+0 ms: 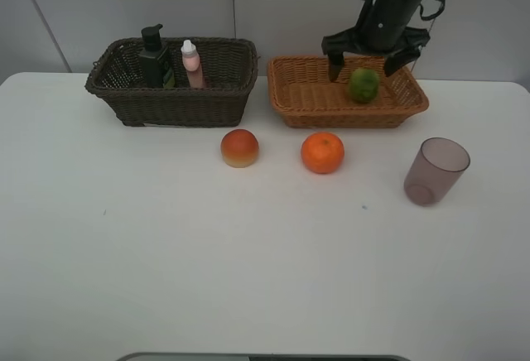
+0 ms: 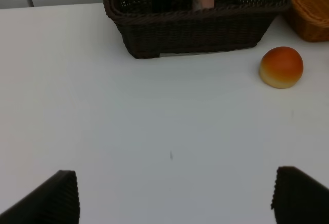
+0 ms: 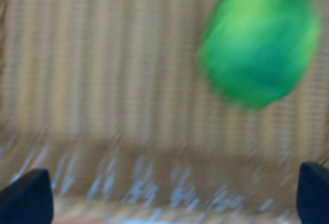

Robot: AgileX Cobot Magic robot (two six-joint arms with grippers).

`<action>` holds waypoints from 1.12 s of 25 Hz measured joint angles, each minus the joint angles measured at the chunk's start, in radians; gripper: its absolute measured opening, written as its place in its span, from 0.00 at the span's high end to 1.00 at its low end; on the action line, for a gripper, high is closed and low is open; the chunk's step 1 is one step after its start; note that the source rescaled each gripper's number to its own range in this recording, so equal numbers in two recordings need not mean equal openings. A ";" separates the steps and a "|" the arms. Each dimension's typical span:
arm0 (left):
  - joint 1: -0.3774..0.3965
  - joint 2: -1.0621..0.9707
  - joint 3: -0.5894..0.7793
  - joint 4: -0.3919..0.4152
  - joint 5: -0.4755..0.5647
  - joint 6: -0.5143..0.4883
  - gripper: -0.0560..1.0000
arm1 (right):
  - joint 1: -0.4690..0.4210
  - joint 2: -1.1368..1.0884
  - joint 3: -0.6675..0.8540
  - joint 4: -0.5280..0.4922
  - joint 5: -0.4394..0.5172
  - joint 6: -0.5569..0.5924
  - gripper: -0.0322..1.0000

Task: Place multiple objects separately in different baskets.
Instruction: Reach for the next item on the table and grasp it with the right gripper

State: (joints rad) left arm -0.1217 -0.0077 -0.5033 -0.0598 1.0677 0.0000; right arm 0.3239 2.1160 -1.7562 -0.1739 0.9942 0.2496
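Exterior high: white table (image 1: 166, 253), pale panelled wall (image 1: 124, 5) behind. Count: 2 baskets, 2 bottles, 3 fruits, 1 cup.

Dark brown basket (image 1: 178, 100), 11 o'clock: pump bottle (image 1: 154, 59) and pink bottle (image 1: 193, 64), both upright.

Tan basket (image 1: 348, 118), 1 o'clock: green citrus (image 1: 363, 84), seemingly on its floor (right wrist view blurred).

On bare table: peach-like fruit (image 1: 239, 147) and orange (image 1: 322, 152) near centre, purple cup (image 1: 436, 170) at 3 o'clock.

Right gripper (image 1: 362, 69) spread wide above the citrus, gripping nothing. Left gripper (image 2: 177, 196) spread, empty.

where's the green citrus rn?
Exterior high view, right side: the green citrus fruit is inside the light tan basket, toward its right end, directly under the open right gripper. The orange lies in front of that basket.
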 joint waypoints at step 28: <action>0.000 0.000 0.000 0.000 0.000 0.000 0.05 | 0.181 -0.115 0.462 -0.085 -0.319 0.396 0.00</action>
State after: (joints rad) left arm -0.1217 -0.0077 -0.5033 -0.0598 1.0677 0.0000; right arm 0.5048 2.0011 -1.2946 -0.2593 0.6756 0.6457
